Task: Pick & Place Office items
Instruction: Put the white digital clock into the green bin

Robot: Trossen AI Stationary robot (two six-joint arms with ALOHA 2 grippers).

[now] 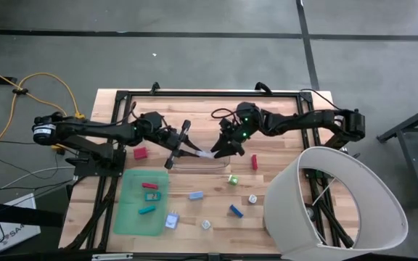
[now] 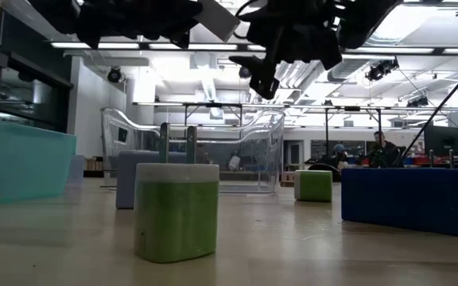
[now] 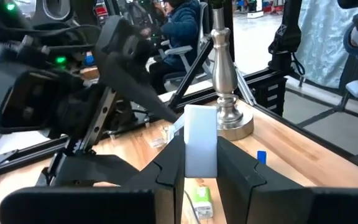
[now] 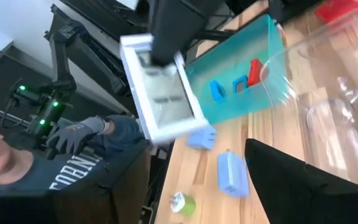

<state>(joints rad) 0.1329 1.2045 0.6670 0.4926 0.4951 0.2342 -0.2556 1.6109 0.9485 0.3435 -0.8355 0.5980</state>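
Note:
My left gripper (image 1: 191, 151) is shut on a flat white framed piece (image 1: 202, 154), one of the office items, and holds it in the air above the clear bin (image 1: 194, 165). My right gripper (image 1: 219, 148) stands open just right of that piece; one of its fingers (image 4: 291, 177) shows apart from the piece (image 4: 163, 93). Several small pieces lie on the wood: a red one (image 1: 140, 153), another red one (image 1: 254, 162), a green one (image 1: 232, 179), a blue one (image 1: 236, 210). A red piece (image 1: 149, 185) and two teal ones lie in the green bin (image 1: 129, 217). My left gripper pinches the white piece by its one end (image 3: 201, 167) between its two fingers. The fingers come level from the table's left. The piece stands out past the fingertips toward the right arm, lifted clear above the clear bin.
A lamp with a wide white shade (image 1: 343, 206) and a metal foot (image 3: 227, 118) stands at the table's near right. The table's black frame (image 1: 209, 93) runs along the far edge. A person (image 4: 73, 155) is beyond the table. Small pieces lie on the wood between the green bin and the lamp.

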